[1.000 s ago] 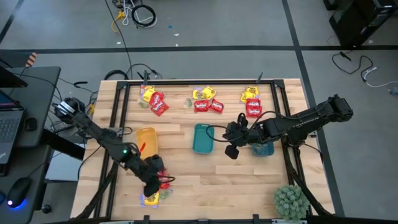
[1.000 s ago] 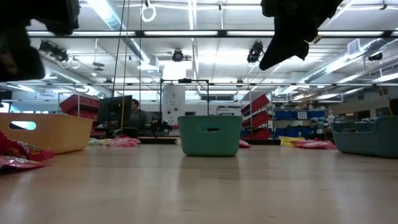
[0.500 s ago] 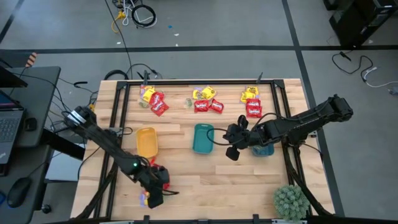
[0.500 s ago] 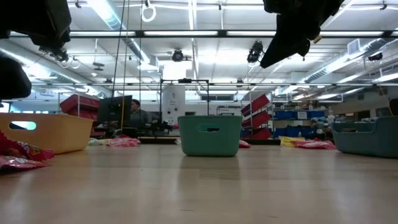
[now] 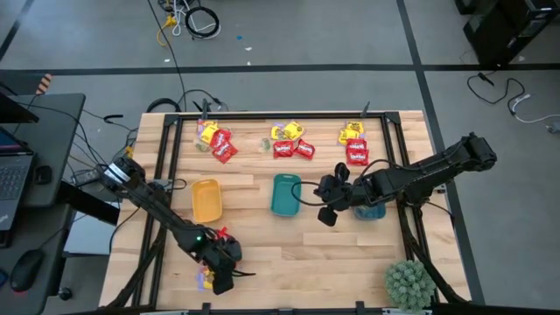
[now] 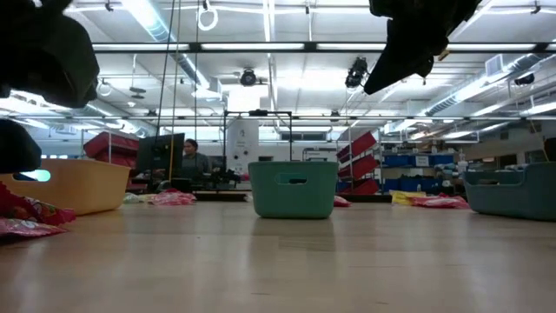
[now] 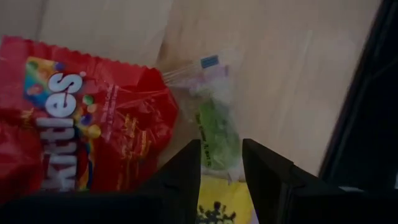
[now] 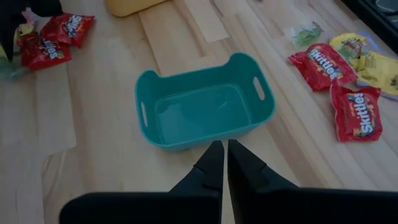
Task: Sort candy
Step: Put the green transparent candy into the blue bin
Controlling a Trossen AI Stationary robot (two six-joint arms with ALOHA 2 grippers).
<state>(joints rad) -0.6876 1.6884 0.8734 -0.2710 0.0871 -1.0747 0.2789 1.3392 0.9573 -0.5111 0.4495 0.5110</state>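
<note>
**Candy under my left gripper**

Candy lies at the table's near left edge: a red packet [image 7: 74, 124], a green packet [image 7: 214, 127] and a yellow one [image 7: 224, 205]. My left gripper [image 7: 221, 163] hovers over the green, fingers parted narrowly, holding nothing. My right gripper [image 8: 222, 157] is pinched closed above the teal tray [image 8: 205, 106].

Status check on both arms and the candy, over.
Left end effector open over green candy. Right end effector shut, waiting above teal tray. Nothing in the way.
</note>
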